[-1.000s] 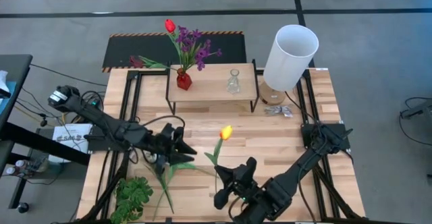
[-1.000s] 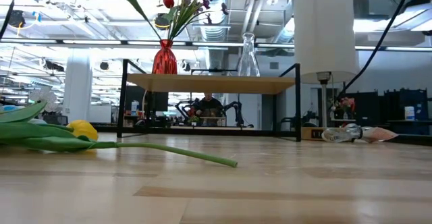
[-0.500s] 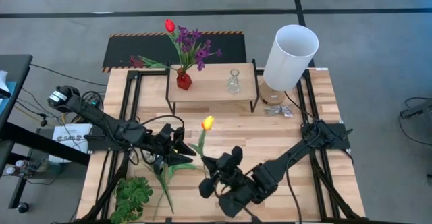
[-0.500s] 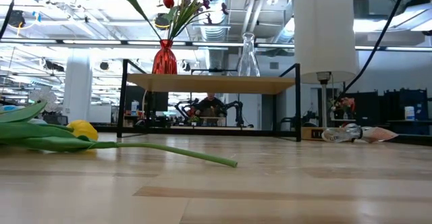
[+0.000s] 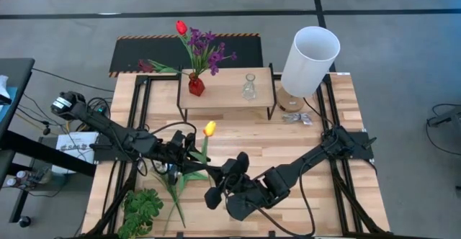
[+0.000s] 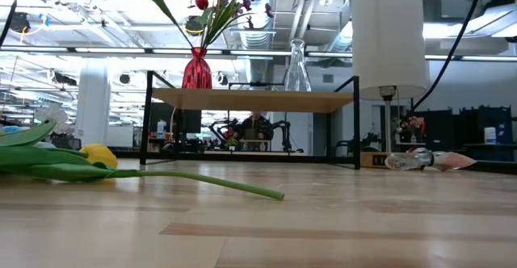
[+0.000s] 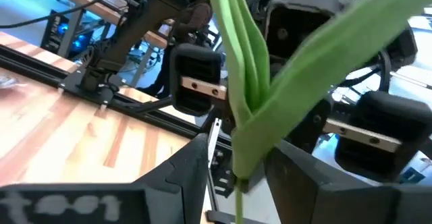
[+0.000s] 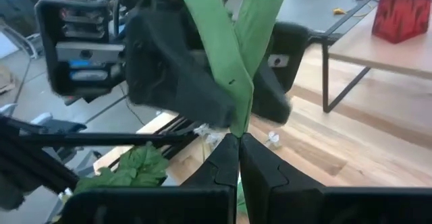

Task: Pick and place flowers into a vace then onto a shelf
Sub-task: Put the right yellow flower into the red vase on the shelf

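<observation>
Right now the right gripper [image 8: 237, 158] has its fingers [image 8: 260, 173] pinched shut on the yellow tulip's stem [image 8: 237, 126], just under the leaves. Directly opposite, the left gripper [image 7: 236, 166] brackets the same stem with its fingers [image 7: 185, 170] apart, it seems. Above both, the yellow bloom [image 5: 209, 129] floats over the bench [image 5: 302, 145]. That stem looks light and bendy, so grip low. Beyond waits the clear vase [image 5: 249, 88] on the shelf [image 5: 227, 89].
</observation>
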